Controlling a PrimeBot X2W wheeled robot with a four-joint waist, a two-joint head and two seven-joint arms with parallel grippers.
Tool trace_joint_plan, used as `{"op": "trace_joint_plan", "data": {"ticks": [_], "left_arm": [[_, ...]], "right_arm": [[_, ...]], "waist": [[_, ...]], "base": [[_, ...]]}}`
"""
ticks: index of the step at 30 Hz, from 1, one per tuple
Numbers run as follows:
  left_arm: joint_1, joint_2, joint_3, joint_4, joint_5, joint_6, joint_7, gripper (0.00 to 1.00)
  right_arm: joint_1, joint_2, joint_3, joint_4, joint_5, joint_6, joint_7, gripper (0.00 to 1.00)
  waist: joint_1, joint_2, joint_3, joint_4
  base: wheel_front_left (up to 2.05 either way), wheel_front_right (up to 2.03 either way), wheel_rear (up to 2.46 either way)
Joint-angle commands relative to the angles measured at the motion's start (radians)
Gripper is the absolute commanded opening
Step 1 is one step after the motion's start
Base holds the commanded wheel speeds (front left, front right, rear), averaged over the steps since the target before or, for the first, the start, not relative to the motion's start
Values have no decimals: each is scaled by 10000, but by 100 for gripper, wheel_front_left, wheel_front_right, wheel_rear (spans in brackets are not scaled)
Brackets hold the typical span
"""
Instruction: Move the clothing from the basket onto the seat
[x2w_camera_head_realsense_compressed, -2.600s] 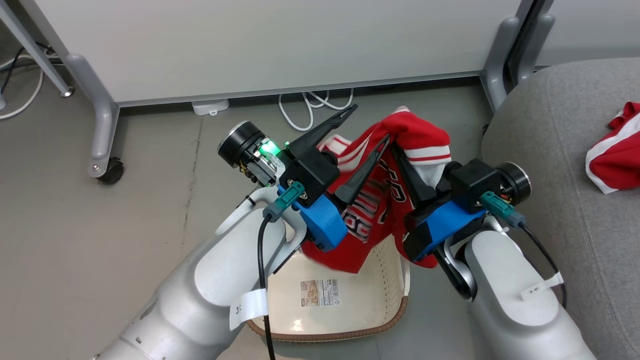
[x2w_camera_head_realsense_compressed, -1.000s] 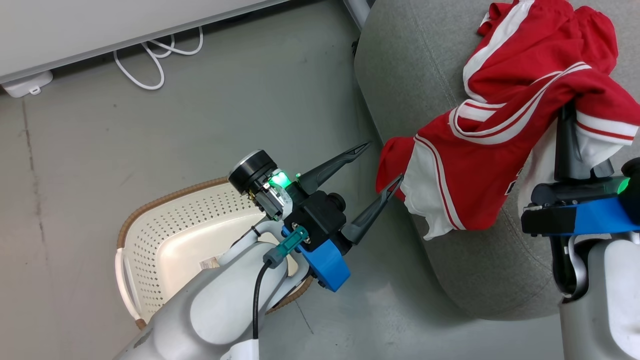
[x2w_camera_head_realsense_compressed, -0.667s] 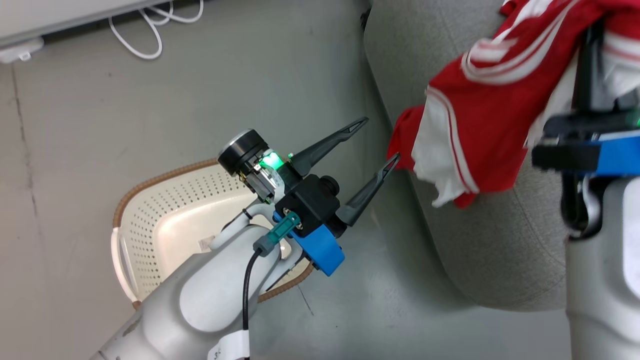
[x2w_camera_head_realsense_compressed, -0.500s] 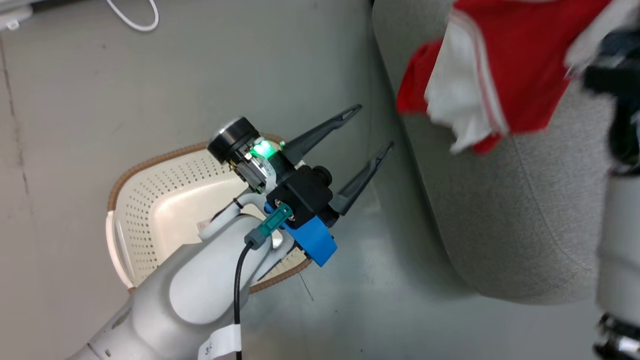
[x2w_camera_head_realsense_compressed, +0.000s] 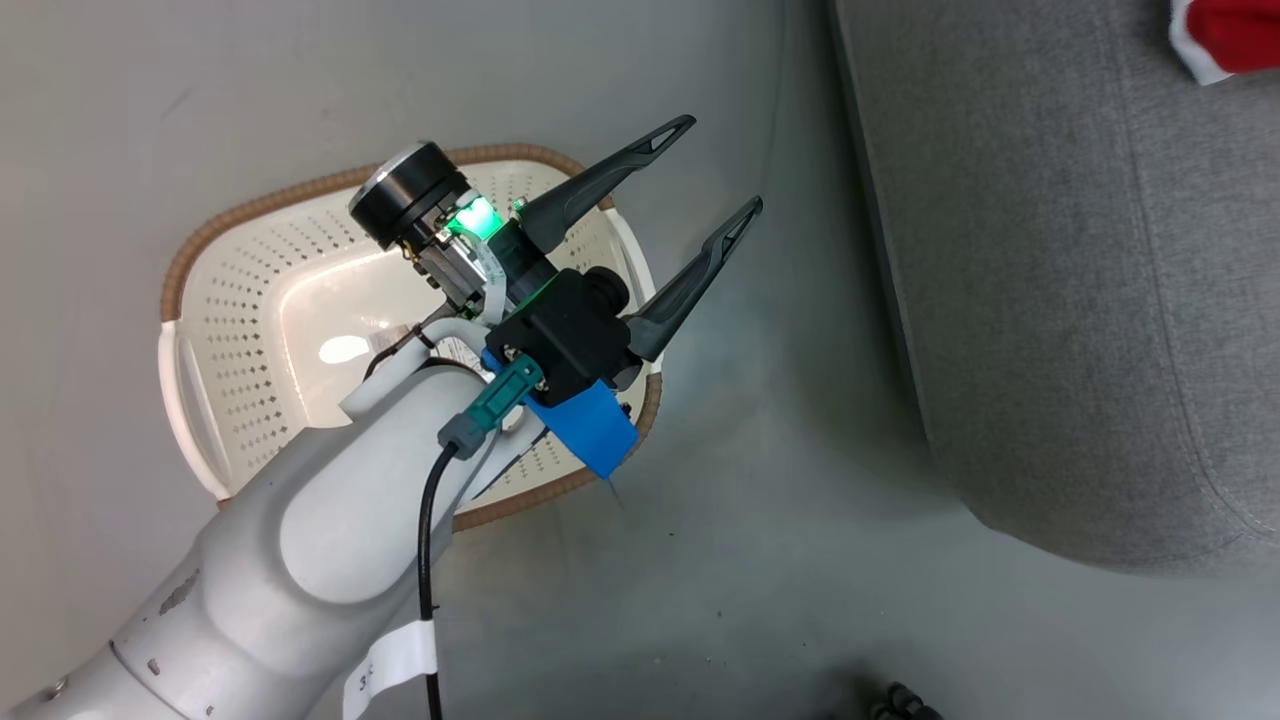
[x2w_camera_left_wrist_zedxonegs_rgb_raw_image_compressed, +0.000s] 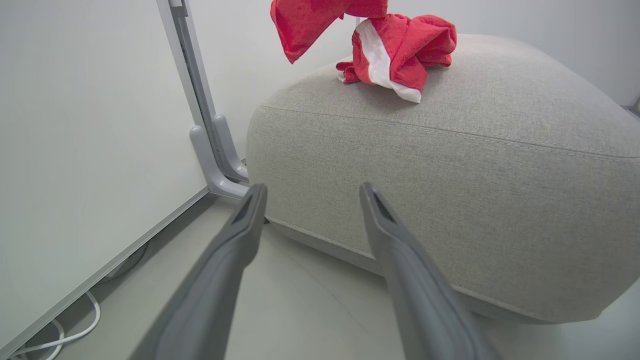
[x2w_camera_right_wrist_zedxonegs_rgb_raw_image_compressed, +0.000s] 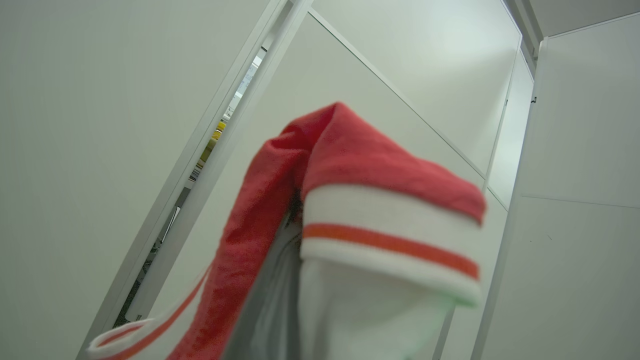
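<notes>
- The camera on the head has swung since half a second ago. The basket (x2w_camera_head_realsense_compressed: 235, 340) now sits higher in the head view, and more of the seat's (x2w_camera_head_realsense_compressed: 1050, 250) flat top shows.
- Back then a big red and white piece hung across the top right of that view. Now a small bit of the clothing (x2w_camera_head_realsense_compressed: 1230, 35) peeks in at the top right corner.
- The left gripper (x2w_camera_head_realsense_compressed: 720, 163) has its jaws wide apart, just as before, with nothing between them.
- The right gripper (x2w_camera_right_wrist_zedxonegs_rgb_raw_image_compressed: 282, 260) has its jaws squeezed together on the hanging red piece (x2w_camera_right_wrist_zedxonegs_rgb_raw_image_compressed: 350, 160). The piece drapes over the fingers, with a white band and a red stripe on it.
- In the left wrist view that piece dangles above the far end of the seat, not touching the top.
- The bunched red piece (x2w_camera_left_wrist_zedxonegs_rgb_raw_image_compressed: 400, 55) lies on top of the seat, near its far edge. I cannot tell if the two pieces touch.
- The basket stands on the floor (x2w_camera_head_realsense_compressed: 760, 560), with a bright spot of light on its pale bottom.
- The left gripper hangs over the basket's rim on the seat side. Its fingers point toward the seat's rounded side.
- A strip of open floor runs between the basket and the seat.
- A seam runs along the seat's side, low down.
- A white panel (x2w_camera_left_wrist_zedxonegs_rgb_raw_image_compressed: 75, 125) stands on a grey foot (x2w_camera_left_wrist_zedxonegs_rgb_raw_image_compressed: 215, 160) just beside the seat's corner. A white cable (x2w_camera_left_wrist_zedxonegs_rgb_raw_image_compressed: 75, 330) lies under the panel.
</notes>
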Motion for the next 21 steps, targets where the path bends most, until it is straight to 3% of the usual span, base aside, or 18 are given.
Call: {"op": "trace_joint_plan", "data": {"ticks": [1,5,9,15,21], "left_arm": [[-166,49,12,-86,74,-14,-26,100],[-190,127,3,-149,63,-4,-26,100],[-199,180,-75,-215,84,-2,-15,100],[-270,257,-190,-327,107,8,29,100],[-324,333,-258,-388,64,29,71,100]], "right_arm": [[-10,-174,-194,178,-70,-2,-20,0],[630,-156,-439,526,-144,-2,-34,0],[1605,391,-742,707,-280,-1,-50,0],[3613,1804,-1383,876,-318,-2,-52,0],[4520,2736,-1521,1381,-482,-2,-46,0]], "waist": [[-2,0,223,-28],[-2,0,361,-126],[-2,0,504,-237],[-2,0,713,-261],[-2,0,860,-233]], "base": [[0,0,0],[0,0,0],[0,0,0],[0,0,0],[0,0,0]]}}
